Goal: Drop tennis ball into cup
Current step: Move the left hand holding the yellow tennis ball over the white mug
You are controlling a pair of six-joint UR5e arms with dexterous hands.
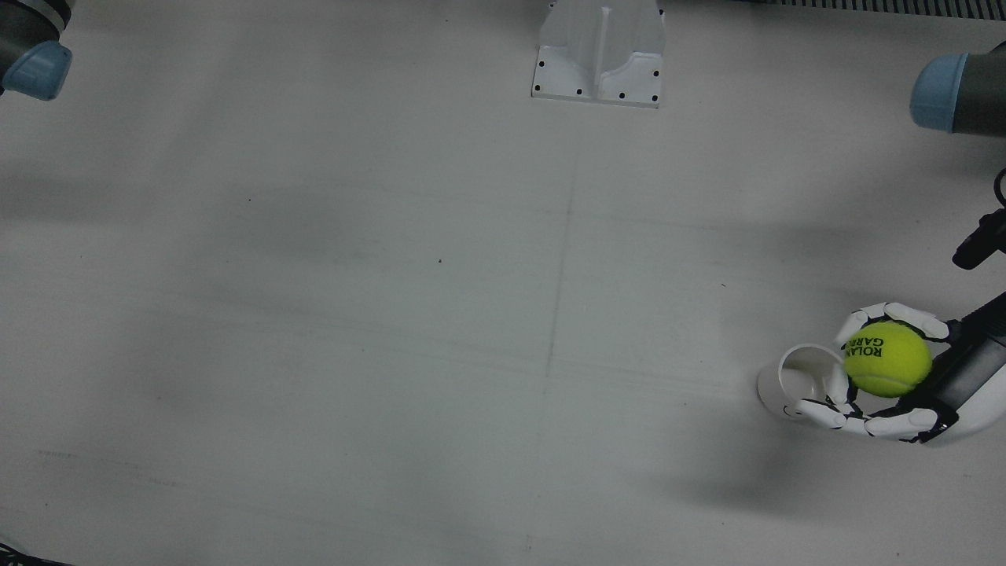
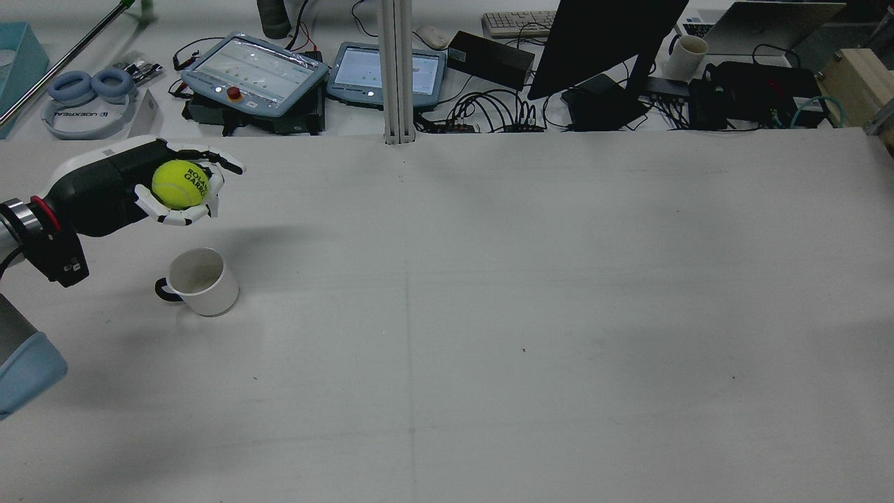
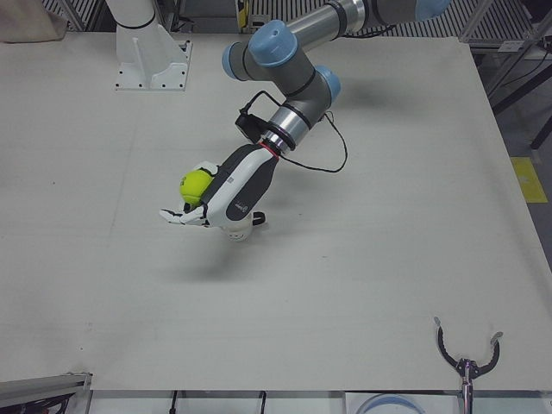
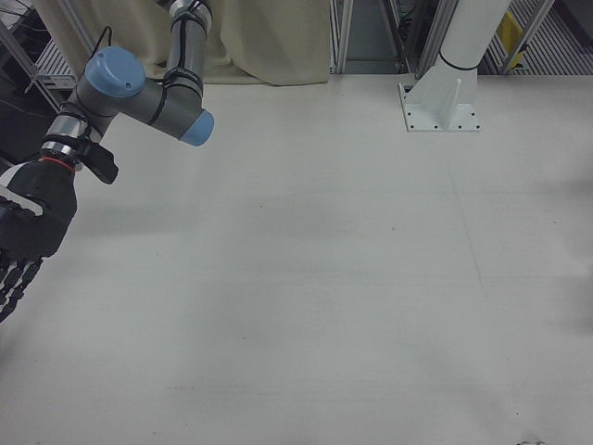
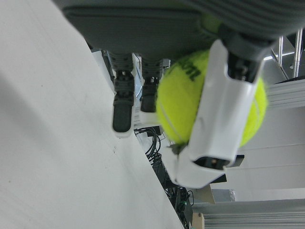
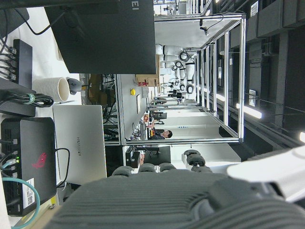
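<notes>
One camera looks almost straight down at the counter (image 1: 393,275). One sits high behind the arms and looks forward across the counter to a desk full of screens. Both show the ball (image 1: 887,358) and the cup (image 2: 199,281). Two side cameras face the robot, one for each half. A camera on the left robot hand (image 5: 224,109) is very close to the ball. The one on the right robot hand (image 4: 26,232) looks far off across the room.
</notes>
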